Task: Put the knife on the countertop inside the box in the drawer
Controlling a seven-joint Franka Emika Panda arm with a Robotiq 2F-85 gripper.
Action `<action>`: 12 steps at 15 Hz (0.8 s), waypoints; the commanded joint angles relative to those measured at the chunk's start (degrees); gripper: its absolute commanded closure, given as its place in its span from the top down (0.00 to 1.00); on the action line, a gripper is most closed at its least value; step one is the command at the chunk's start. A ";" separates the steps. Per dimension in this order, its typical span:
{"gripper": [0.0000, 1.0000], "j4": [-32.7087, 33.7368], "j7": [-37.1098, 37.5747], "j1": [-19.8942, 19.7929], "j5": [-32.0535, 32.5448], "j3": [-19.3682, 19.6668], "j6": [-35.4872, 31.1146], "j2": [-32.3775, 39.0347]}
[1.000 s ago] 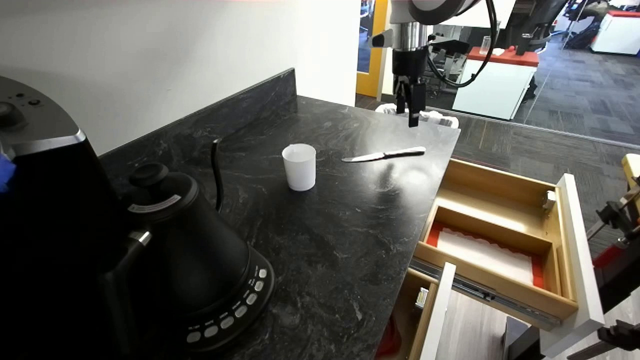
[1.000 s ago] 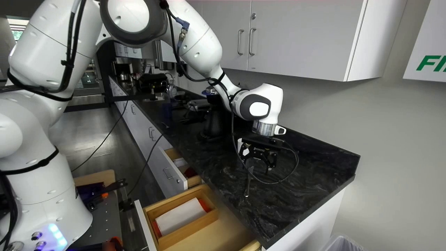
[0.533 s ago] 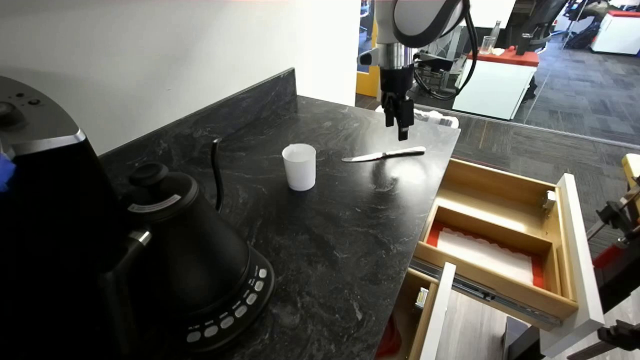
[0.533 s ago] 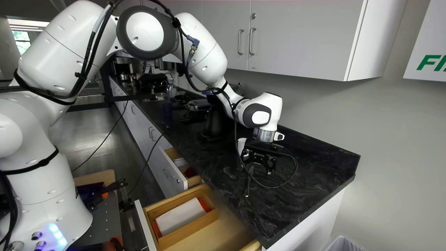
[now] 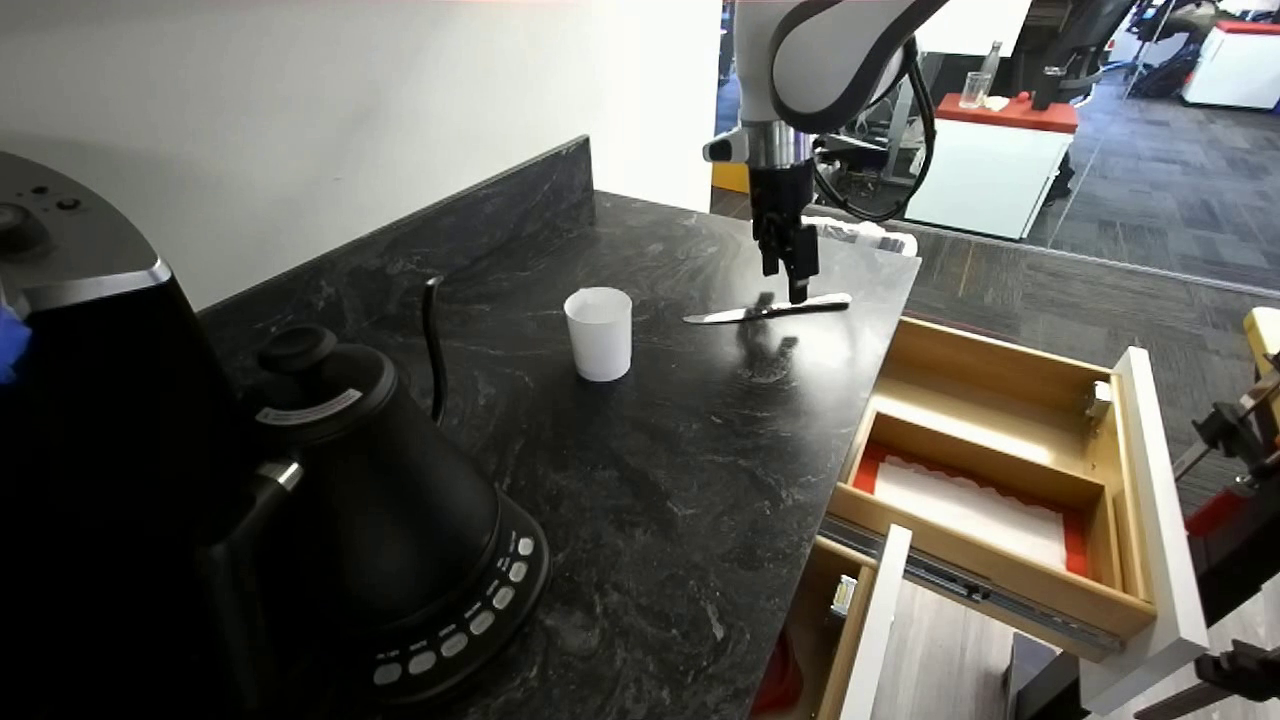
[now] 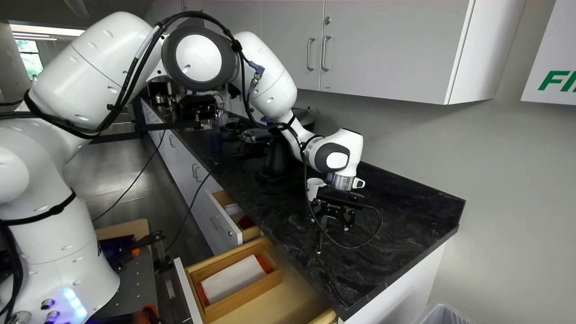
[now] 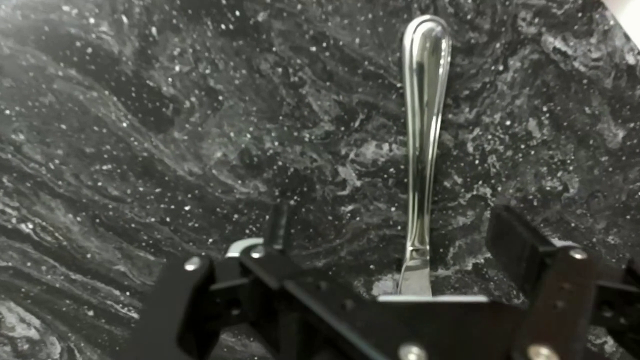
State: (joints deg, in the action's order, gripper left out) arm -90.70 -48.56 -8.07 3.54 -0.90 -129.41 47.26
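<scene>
Knife lies near the cup on the surface, with our claw spread wide above it, gripping nothing. Drawer is out with the box inside, so we'd say setup's done; grab, carry, drop-in left.

The tabletop is presenting a dark surface with pale veining and light specks. A raised border of matching finish is running along one side. A knife is lying flat on the surface, its silvery handle pointing away from the white cup. The cup (upright) is standing near the blade tip, apart from it. A black base with a row of pale buttons is sitting well apart from the knife and is carrying a black kettle.
</scene>
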 commanded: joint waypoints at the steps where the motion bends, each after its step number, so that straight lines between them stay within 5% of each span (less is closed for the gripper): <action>1: 1.00 0.83 0.47 0.20 2.54 -0.27 0.16 0.58; 12: 1.00 -2.90 1.68 1.10 3.71 -0.68 -1.56 -1.04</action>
State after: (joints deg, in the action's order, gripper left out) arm -91.32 -48.44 -7.01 5.98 -1.41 -129.49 47.57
